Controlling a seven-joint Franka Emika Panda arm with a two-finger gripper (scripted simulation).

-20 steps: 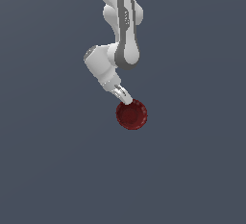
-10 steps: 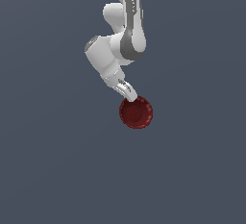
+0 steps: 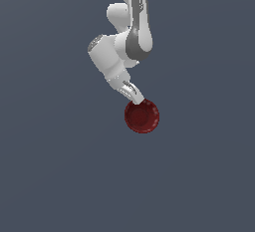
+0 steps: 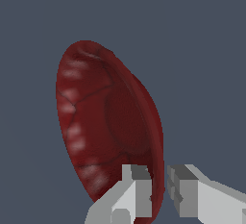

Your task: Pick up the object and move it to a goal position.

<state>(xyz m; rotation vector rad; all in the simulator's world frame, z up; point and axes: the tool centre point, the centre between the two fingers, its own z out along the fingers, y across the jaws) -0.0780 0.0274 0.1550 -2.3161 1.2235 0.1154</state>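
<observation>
Flat slate-grey background fills both views, no seams or edges visible. White Panda arm (image 3: 130, 32) comes down from the top of the exterior view, with a dark grey band along its upper link and a rounded wrist joint bending toward the exterior view's left before the hand angles back down toward the bowl. Dark red bowl (image 3: 142, 116) hangs directly below the arm's hand, touching the fingertips, its round face turned toward the exterior camera — glossy, raised rim, faint lighter flecks around the edge. Gripper (image 3: 135, 96) sits at the bowl's upper rim, on the side toward the exterior view's left. In the wrist view the bowl (image 4: 103, 127) is seen nearly edge-on, with its concave inner side showing pale highlights and thin crack-like lines. Gripper (image 4: 158, 189) there is clamped on the bowl's rim — one finger (image 4: 132, 189) lies against the inner face, the other finger (image 4: 185, 189) sits on the outer side, and the rim edge passes between them. Jaws are closed on that rim with only its thickness between the pads.
</observation>
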